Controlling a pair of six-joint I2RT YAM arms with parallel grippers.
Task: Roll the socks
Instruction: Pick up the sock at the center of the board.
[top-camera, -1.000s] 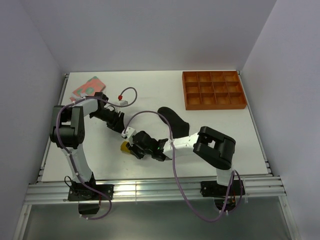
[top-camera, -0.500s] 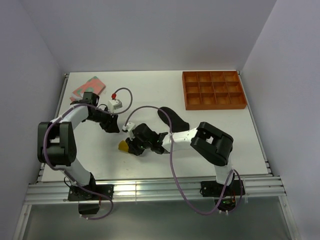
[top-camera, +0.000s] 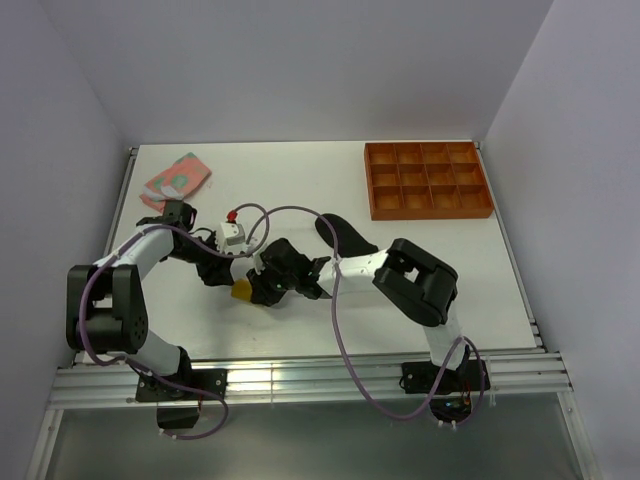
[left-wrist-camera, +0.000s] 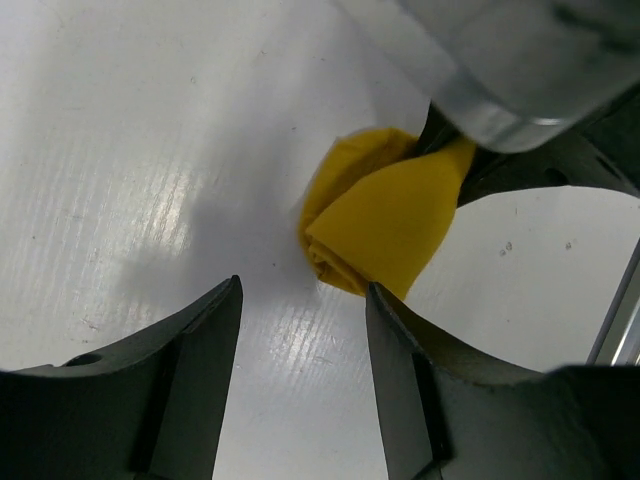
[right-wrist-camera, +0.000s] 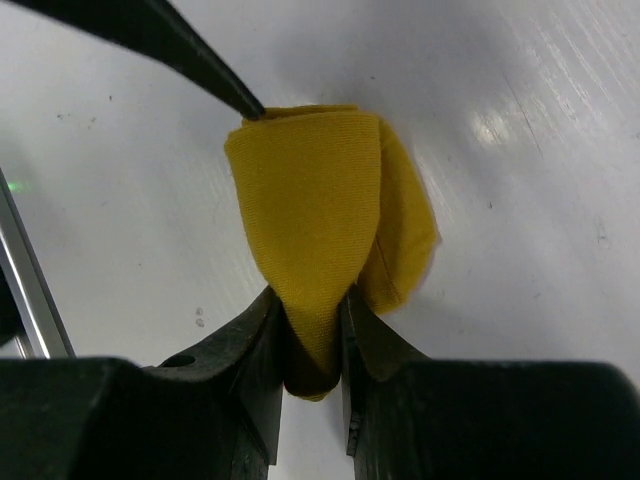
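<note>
The mustard-yellow sock (top-camera: 243, 291) lies rolled into a small bundle at the table's front centre. My right gripper (right-wrist-camera: 313, 300) is shut on a fold of this yellow sock (right-wrist-camera: 310, 220), pinching it from the right. My left gripper (left-wrist-camera: 303, 300) stands open just short of the yellow bundle (left-wrist-camera: 385, 220), with nothing between its fingers; one fingertip (right-wrist-camera: 200, 60) reaches the bundle's near edge. The black sock (top-camera: 345, 235) lies flat behind the right arm. The pink sock with green patches (top-camera: 177, 179) rests at the back left.
An orange tray (top-camera: 428, 180) with square compartments sits at the back right. Purple cables loop over both arms near the table's middle. The metal rail of the table's front edge (top-camera: 300, 380) runs just below the arms' bases.
My left gripper has opened wider and moved toward the front and slightly left, up to the left edge of the yellow sock, its elbow swinging down and left. The right gripper has kept its grip, shifting slightly left.
</note>
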